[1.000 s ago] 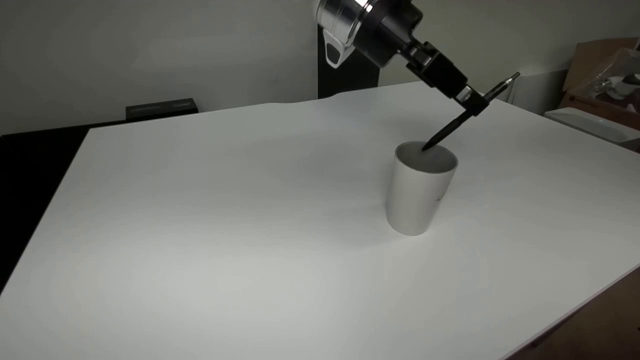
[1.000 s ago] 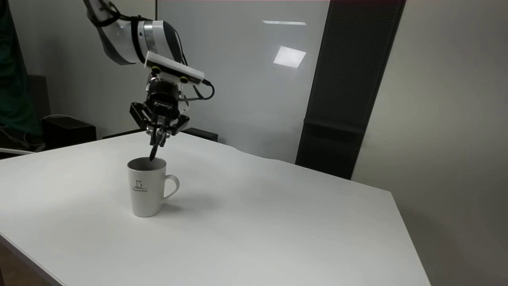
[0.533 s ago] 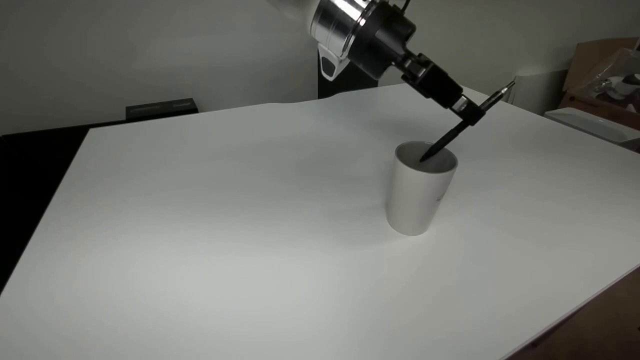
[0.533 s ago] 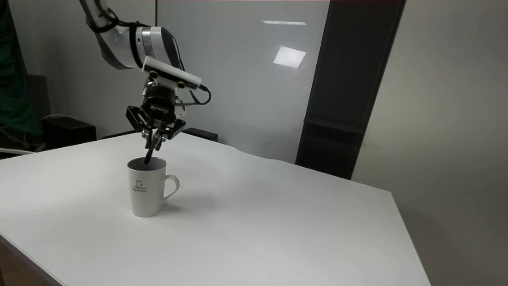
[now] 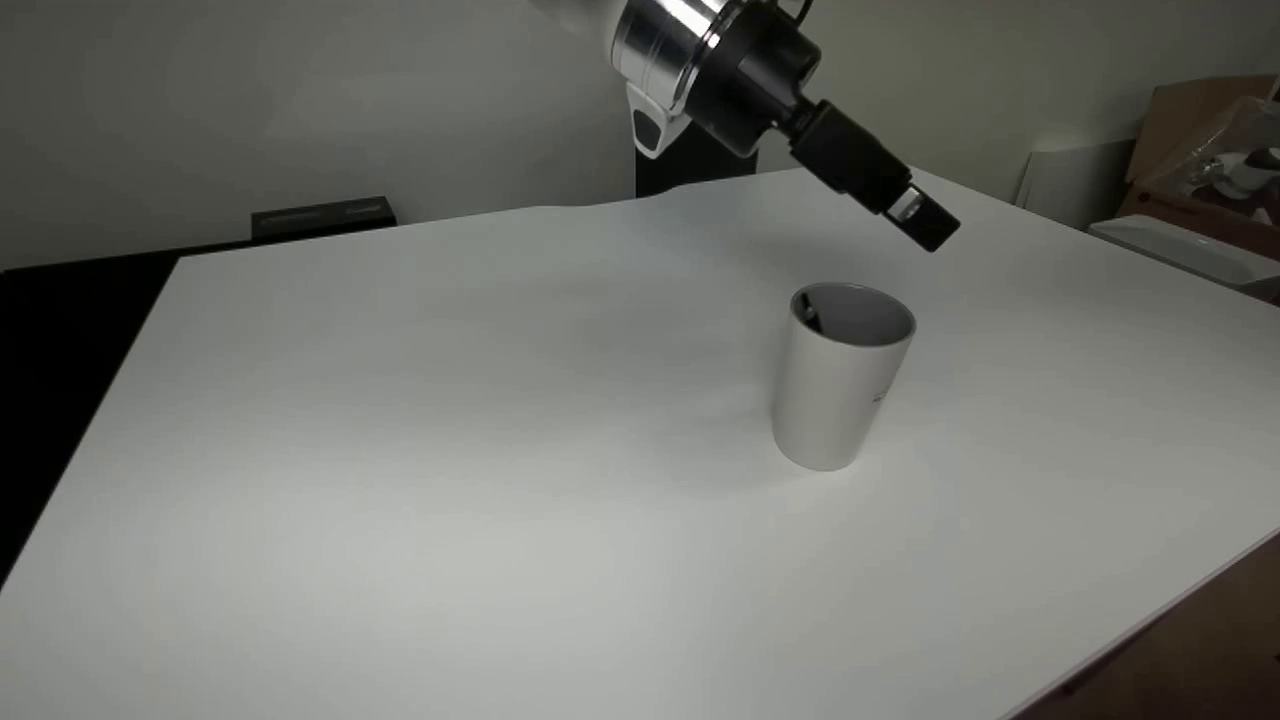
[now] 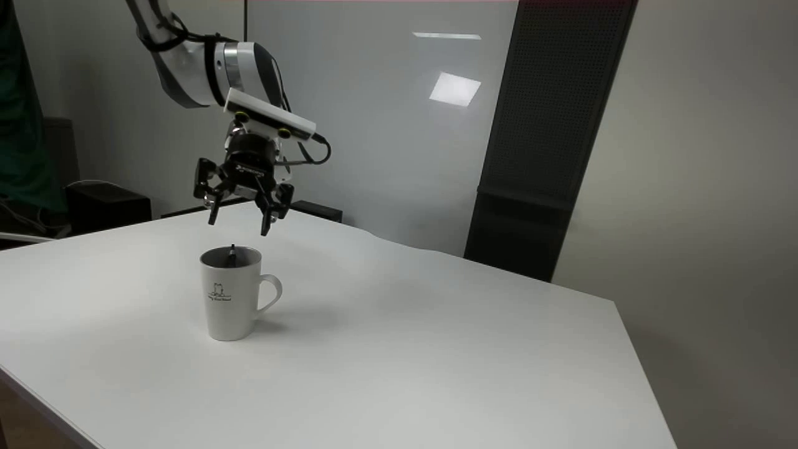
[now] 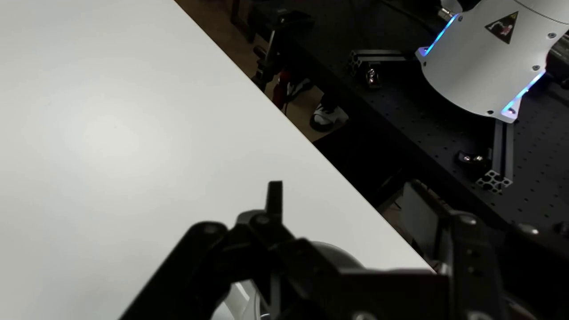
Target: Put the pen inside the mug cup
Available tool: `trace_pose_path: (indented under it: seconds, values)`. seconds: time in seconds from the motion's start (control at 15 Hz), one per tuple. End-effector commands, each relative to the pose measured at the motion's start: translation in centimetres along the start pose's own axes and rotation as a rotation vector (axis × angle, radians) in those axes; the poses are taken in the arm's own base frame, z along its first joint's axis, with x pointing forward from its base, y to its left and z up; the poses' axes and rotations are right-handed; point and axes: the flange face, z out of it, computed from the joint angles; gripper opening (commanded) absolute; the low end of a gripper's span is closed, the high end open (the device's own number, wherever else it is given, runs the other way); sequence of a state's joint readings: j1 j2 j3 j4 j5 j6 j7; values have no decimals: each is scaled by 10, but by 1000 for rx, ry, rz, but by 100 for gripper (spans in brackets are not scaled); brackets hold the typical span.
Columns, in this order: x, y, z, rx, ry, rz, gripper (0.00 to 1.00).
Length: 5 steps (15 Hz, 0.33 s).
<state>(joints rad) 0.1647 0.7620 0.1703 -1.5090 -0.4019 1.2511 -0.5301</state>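
Note:
The white mug cup (image 5: pixel 840 400) stands upright on the table, and its handle and small print show in an exterior view (image 6: pixel 230 312). The black pen (image 5: pixel 811 312) is inside it, leaning on the inner wall, its end near the rim; the lower part is hidden by the mug. In an exterior view the pen (image 6: pixel 231 257) pokes up just to rim height. Above the mug hangs my gripper (image 6: pixel 238 228), fingers spread and apart from both pen and mug. In the wrist view the gripper (image 7: pixel 341 184) holds nothing, and part of the mug rim (image 7: pixel 338 255) shows behind its linkage.
The white table (image 6: pixel 436 362) carries the mug. Beyond its edge are a cardboard box (image 5: pixel 1160 130), a white tray (image 5: pixel 1190 248) and a low black object (image 5: pixel 323 217). The robot's base (image 7: pixel 484 62) stands on a dark bench past the table edge.
The gripper came down a little with the pen, its tip entering the mug. Then the fingers spread, and the pen dropped out of them into the mug. The mug has stayed put.

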Motion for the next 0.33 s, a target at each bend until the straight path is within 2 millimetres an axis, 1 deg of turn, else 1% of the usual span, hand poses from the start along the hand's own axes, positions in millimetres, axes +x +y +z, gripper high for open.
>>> trace_pose_path:
  seconds: [0.0,0.2,0.27]
  values:
    - [-14,-4,-14,6,62,13,99]
    - [-35,-19,-24,-32,128,28,100]
    - [-45,-27,-27,-46,156,38,100]
